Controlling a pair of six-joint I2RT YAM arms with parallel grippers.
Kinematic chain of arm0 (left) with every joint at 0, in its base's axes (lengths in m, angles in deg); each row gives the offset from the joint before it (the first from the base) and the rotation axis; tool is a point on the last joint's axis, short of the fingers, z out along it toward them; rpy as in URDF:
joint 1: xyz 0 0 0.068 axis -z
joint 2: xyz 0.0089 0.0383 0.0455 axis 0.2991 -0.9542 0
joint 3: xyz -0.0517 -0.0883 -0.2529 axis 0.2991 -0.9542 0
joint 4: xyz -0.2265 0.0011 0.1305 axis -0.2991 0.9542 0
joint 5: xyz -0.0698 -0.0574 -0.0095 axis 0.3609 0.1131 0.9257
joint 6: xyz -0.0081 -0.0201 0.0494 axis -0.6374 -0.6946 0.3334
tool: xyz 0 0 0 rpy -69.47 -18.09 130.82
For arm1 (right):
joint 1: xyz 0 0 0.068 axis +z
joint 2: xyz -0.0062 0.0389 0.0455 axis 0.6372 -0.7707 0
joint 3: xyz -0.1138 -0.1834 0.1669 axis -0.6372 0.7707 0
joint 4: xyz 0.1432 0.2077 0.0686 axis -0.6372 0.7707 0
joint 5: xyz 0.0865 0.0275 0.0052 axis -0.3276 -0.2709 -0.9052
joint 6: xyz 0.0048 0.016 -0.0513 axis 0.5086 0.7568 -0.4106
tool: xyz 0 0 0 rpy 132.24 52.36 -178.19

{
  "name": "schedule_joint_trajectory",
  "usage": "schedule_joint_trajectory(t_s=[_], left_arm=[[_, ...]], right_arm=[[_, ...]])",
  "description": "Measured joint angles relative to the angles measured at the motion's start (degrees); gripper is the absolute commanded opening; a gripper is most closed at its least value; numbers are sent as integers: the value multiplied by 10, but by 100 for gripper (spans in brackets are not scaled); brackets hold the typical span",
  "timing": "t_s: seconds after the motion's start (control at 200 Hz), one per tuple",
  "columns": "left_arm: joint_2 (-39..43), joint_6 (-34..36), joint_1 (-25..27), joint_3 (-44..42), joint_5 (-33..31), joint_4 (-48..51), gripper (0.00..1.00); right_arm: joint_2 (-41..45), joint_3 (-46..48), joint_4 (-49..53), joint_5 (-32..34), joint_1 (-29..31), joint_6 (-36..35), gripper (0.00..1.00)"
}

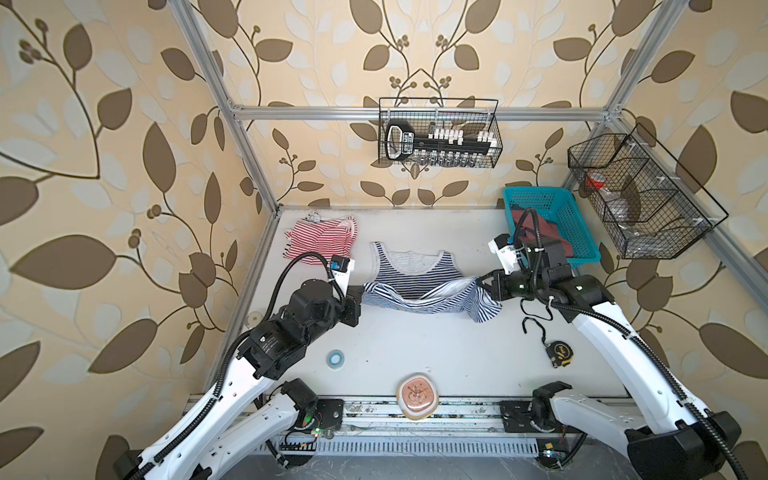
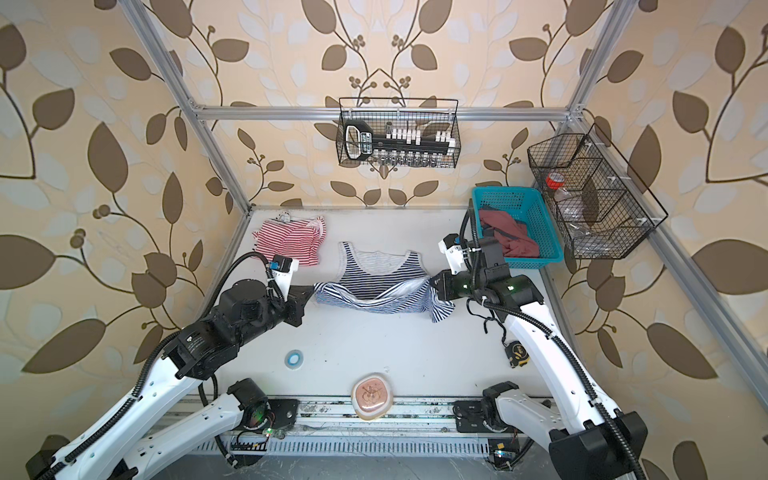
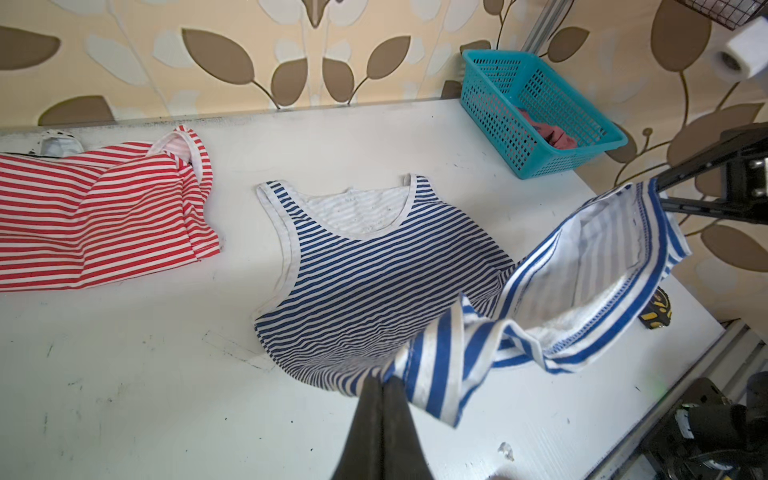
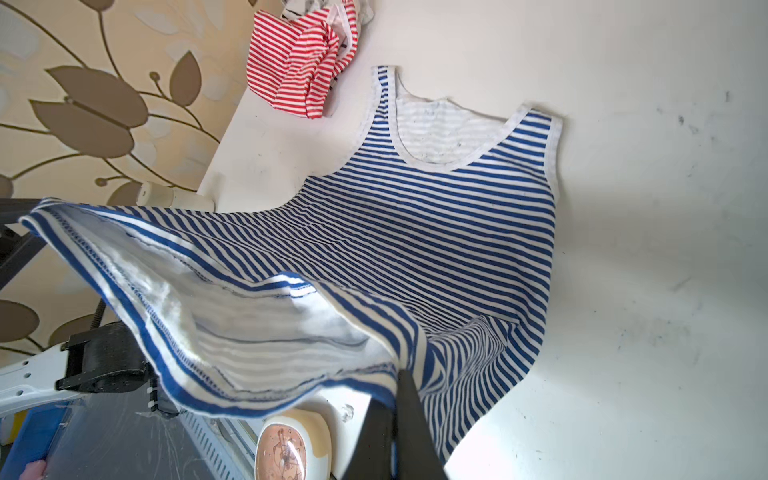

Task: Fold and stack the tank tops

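In a top view the navy tank top [image 1: 415, 272] lies on the bench [image 1: 415, 357], its hem hung between the left pincer [image 1: 360, 297] and the right pincer [image 1: 478, 286], each clamped on a hem corner. The red tank top [image 1: 322, 239] sits folded beyond the left pincer. In the left wrist view, limp, light knit sags from the closed tips. In the right wrist view the hem gapes, so gripping the corners through both layers likely holds best.

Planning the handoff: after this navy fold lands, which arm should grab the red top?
Left, probably. The red top lies far-left, just beyond the left gripper; the right gripper would have to cross the navy top. Both are shut on its hem.
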Motion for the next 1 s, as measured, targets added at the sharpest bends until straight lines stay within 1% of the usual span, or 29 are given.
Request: schedule_joint_trajectory(t_s=[0.245, 0.38, 0.46, 0.56, 0.695, 0.805, 1.0], left_arm=[[-16, 1, 0, 1, -10, 9, 0], [-11, 14, 0, 31, -25, 10, 0], [-11, 30, 0, 67, -37, 11, 0], [-26, 55, 0, 138, -52, 16, 0], [-52, 94, 0, 224, -71, 10, 0], [-67, 119, 0, 277, -71, 5, 0], [-80, 153, 0, 341, -66, -7, 0]], right_arm=[[4, -9, 13, 2, 0, 0, 0], [10, -30, 28, 7, 0, 0, 0], [17, -56, 33, 7, 0, 0, 0], [19, -105, 34, 4, 10, 3, 0], [12, -164, 35, 5, 64, 5, 0], [-1, -217, 46, 9, 99, 3, 0], [-6, -300, 66, 15, 104, -3, 0]])
